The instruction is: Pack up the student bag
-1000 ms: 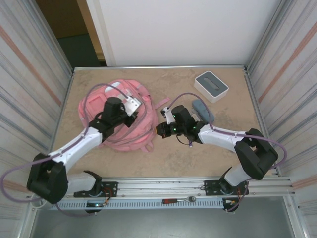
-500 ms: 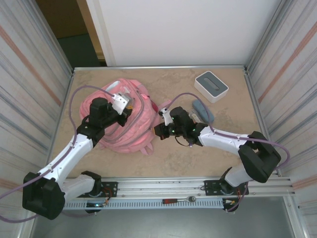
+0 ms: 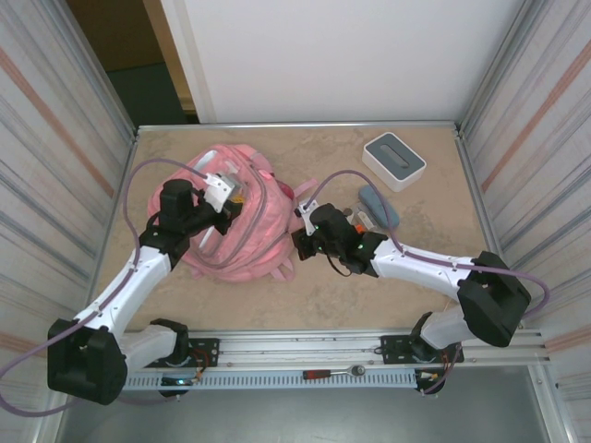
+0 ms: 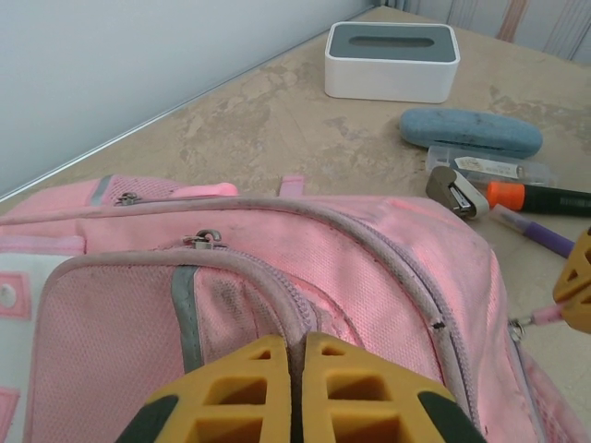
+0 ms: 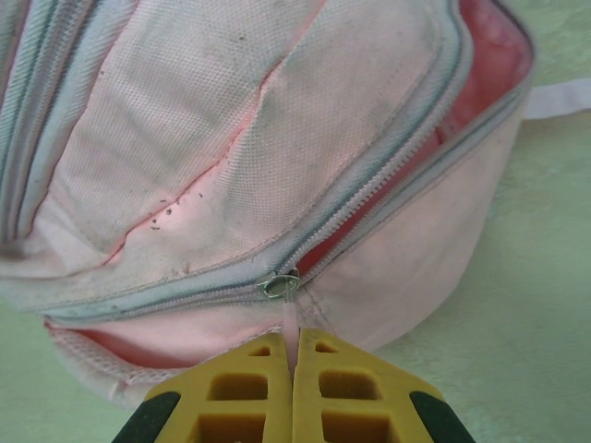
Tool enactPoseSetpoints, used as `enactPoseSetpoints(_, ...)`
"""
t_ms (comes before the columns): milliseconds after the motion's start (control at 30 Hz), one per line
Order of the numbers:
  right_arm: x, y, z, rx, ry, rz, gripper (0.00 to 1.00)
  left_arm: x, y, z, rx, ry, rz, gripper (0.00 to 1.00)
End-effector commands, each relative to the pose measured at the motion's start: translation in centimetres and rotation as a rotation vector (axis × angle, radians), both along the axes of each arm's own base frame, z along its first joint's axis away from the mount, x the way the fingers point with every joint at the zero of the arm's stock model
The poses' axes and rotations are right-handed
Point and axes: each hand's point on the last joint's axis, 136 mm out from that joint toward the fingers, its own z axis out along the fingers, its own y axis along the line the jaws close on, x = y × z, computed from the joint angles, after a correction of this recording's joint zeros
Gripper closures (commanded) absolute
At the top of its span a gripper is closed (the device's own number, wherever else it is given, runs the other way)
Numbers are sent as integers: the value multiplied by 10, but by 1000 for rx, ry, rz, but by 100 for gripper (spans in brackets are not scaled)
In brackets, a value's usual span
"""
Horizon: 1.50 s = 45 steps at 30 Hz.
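Zero items look packed yet. Soft pink fabric backpack [image 3: 249,247] lies left of centre on worktop, main zip part open. On right gripper [image 5: 294,340], jaws closed on pink zip-pull tab [image 5: 290,316]. On left gripper [image 4: 296,343], jaws pinch backpack seam. Blue-grey oval case [image 4: 471,132] and orange marker [image 4: 540,198] sit outside, upper right.

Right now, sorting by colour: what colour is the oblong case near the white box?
Blue-grey; the case shows best in left wrist view.

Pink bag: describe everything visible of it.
The bag is soft pink fabric, scuffed, lying on the table, left of centre. Grey-edged zips cross it; the main one gapes partly, showing a darker lining. The right gripper is shut on its zip pull; the left gripper pinches a pocket seam.
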Motion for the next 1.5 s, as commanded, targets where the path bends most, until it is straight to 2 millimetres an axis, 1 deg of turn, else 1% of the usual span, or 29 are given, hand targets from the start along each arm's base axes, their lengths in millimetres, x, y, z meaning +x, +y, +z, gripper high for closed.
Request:
enactPoseSetpoints(0, 23, -37, 10, -129, -102, -144, 100, 3, 5, 13, 13, -64, -11, 100)
enactPoseSetpoints(100, 14, -23, 15, -86, -103, -67, 100, 9, 9, 8, 35, -48, 18, 100)
enactPoseSetpoints(233, -10, 10, 30, 0, -108, 97, 100, 15, 10, 3, 30, -24, 39, 100)
enactPoseSetpoints(300, -23, 26, 37, 32, -106, 171, 100, 18, 9, 3, 13, -18, 46, 100)
enactPoseSetpoints(367, -33, 38, 41, 54, -97, 225, 100, 21, 9, 5, -11, -17, 63, 100)
enactPoseSetpoints(500, -44, 51, 39, 67, -69, 281, 100, 26, 11, 11, -13, -34, 129, 100)
enactPoseSetpoints(633, -51, 60, 30, 73, -32, 302, 100, 30, 12, 16, -13, -43, 187, 100)
enactPoseSetpoints(800, -59, 74, 26, 106, 2, 325, 100, 35, 13, 19, -18, -43, 254, 100)
enactPoseSetpoints(933, -62, 78, 23, 116, 21, 329, 100, 34, 11, 18, -21, -46, 264, 100)
enactPoseSetpoints(1000, -60, 75, 22, 103, 19, 313, 100, 34, 10, 16, -14, -43, 257, 100)
enactPoseSetpoints(1067, -51, 66, 19, 76, 13, 259, 100, 33, 10, 12, 2, -38, 250, 100)
enactPoseSetpoints(1167, -32, 43, 19, 47, 0, 143, 100, 30, 11, 6, 17, -30, 225, 100)
enactPoseSetpoints(1233, -24, 31, 20, 40, -12, 94, 100, 26, 11, 3, 16, -18, 184, 100)
enactPoseSetpoints(1267, -23, 28, 22, 45, -16, 85, 100, 24, 11, -1, 23, -6, 166, 100)
enactPoseSetpoints(1333, -24, 29, 26, 79, -11, 96, 100, 21, 11, -9, 43, 13, 146, 100)
enactPoseSetpoints(1367, -26, 32, 29, 101, -5, 108, 100, 19, 10, -13, 50, 23, 134, 97)
enactPoseSetpoints(1400, -27, 35, 32, 121, -1, 118, 100, 18, 9, -16, 48, 30, 130, 86)
enactPoseSetpoints(1433, -28, 38, 34, 135, 2, 125, 100, 16, 9, -17, 40, 30, 125, 81)
enactPoseSetpoints(1467, -29, 40, 36, 150, 3, 131, 100, 13, 8, -18, 33, 29, 117, 80)
